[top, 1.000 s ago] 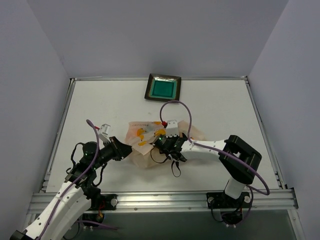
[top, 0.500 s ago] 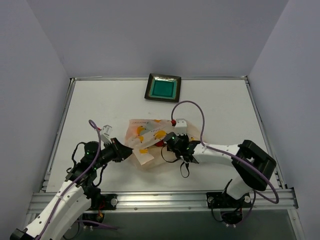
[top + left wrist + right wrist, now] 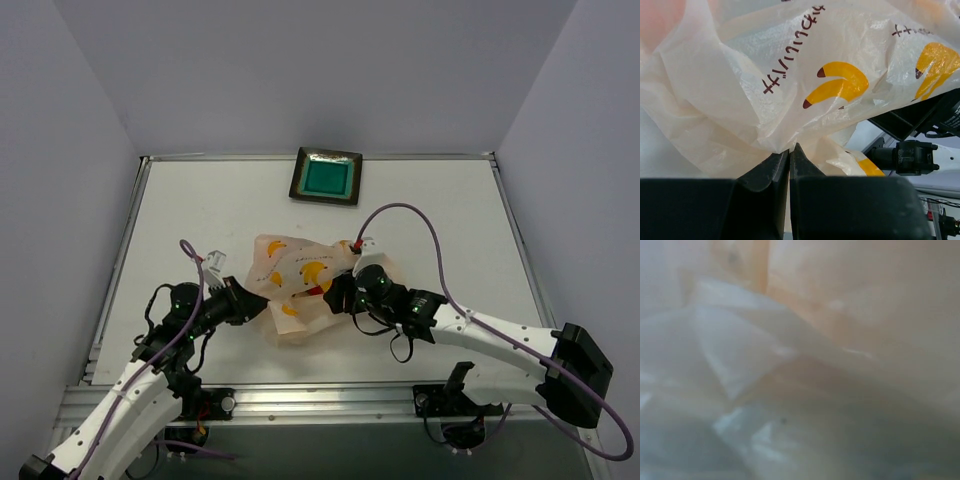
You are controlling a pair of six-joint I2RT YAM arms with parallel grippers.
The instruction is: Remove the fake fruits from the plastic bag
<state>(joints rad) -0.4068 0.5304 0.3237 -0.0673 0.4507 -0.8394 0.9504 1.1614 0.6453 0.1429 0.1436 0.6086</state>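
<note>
The plastic bag [image 3: 295, 275], pale peach with yellow banana prints, lies crumpled at the table's middle. My left gripper [image 3: 258, 305] is shut on its left edge; in the left wrist view the film is pinched between the closed black fingertips [image 3: 790, 147], and the bag [image 3: 790, 75] fills the frame above them. My right gripper [image 3: 335, 295] is pushed into the bag's right side. Its wrist view shows only blurred bag film [image 3: 790, 365], with the fingers hidden. A small red piece of fruit [image 3: 318, 291] shows at the right gripper's tip. The other fake fruits are hidden.
A square dark tray [image 3: 297, 185] with a teal centre sits at the table's back edge. Grey walls close in the left, back and right sides. A metal rail [image 3: 320, 400] runs along the near edge by the arm bases.
The right arm's elbow has swung right and low, and its gripper has risen at the bag's right side. The bag has bunched and risen. The left gripper has kept its hold.
</note>
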